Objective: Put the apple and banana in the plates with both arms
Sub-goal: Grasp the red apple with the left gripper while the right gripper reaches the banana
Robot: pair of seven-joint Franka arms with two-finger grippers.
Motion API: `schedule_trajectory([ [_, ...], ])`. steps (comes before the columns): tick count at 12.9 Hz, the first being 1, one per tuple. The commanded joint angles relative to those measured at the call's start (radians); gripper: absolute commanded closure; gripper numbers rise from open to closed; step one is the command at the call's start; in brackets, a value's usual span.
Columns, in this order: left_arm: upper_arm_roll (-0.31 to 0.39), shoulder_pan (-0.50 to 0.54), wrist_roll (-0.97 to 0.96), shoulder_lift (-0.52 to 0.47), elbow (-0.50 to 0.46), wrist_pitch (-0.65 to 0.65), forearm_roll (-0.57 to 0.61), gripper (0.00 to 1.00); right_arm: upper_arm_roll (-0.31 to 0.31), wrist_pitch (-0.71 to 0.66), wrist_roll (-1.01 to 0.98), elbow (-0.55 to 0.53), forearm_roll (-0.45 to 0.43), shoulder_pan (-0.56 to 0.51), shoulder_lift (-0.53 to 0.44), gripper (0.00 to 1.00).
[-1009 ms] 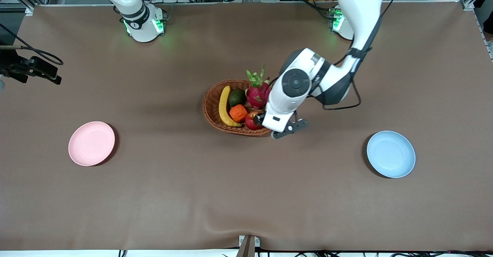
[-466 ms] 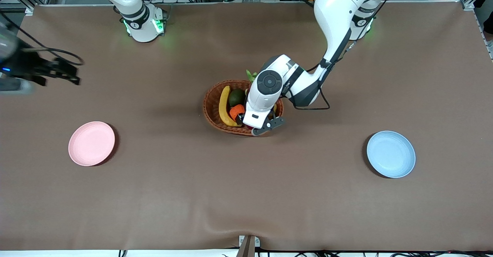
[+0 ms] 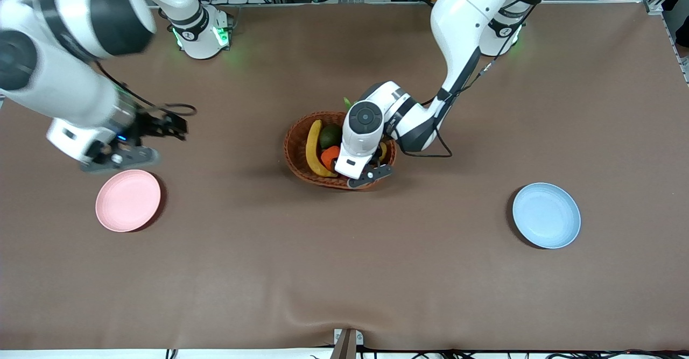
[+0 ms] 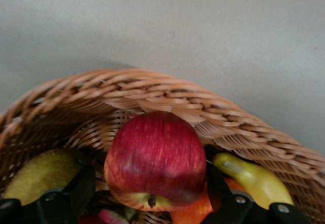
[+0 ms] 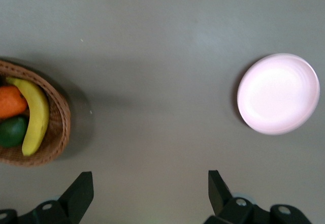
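The left gripper (image 4: 152, 203) is reaching into the wicker basket (image 3: 299, 154) with its jaws spread on either side of the apple (image 4: 155, 165), though contact with the fruit cannot be confirmed; the right gripper (image 5: 150, 191) is hanging wide open and empty over the brown table covering (image 3: 344, 273), above the area near the pink plate (image 3: 128, 200). The blue plate (image 3: 546, 215) is sitting toward the left arm's end. The banana (image 3: 312, 149) is lying in the basket, its long axis running toward and away from the front camera.
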Motion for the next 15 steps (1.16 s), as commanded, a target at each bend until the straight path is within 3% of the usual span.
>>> schedule_trajectory([
  [1,0.009,-0.012,0.006,0.009,0.02,0.008,0.028,0.24,-0.009,0.065,0.008,0.023,0.004,0.055,0.079,0.0],
  [2,0.009,-0.011,0.006,0.007,0.02,0.008,0.028,0.43,-0.009,0.108,0.008,0.023,0.006,0.07,0.113,0.0],
  [3,0.009,-0.011,0.001,0.003,0.02,0.008,0.026,0.8,-0.009,0.143,0.006,0.023,0.004,0.088,0.141,0.0],
  [4,0.009,-0.008,-0.017,-0.003,0.021,0.008,0.025,1.0,-0.009,0.173,0.006,0.023,0.004,0.11,0.161,0.0],
  [6,0.011,0.003,-0.031,-0.043,0.02,-0.006,0.016,1.0,-0.009,0.193,-0.008,0.021,0.003,0.131,0.178,0.0],
  [9,0.011,0.055,-0.066,-0.187,0.015,-0.159,0.002,1.0,-0.008,0.245,0.006,0.021,0.007,0.173,0.213,0.0],
  [12,0.008,0.164,0.013,-0.285,0.012,-0.319,0.002,1.0,-0.009,0.28,0.09,0.0,0.125,0.24,0.239,0.0],
  [15,0.0,0.343,0.117,-0.31,0.005,-0.403,-0.001,1.0,-0.009,0.293,0.317,-0.122,0.13,0.39,0.239,0.0],
])
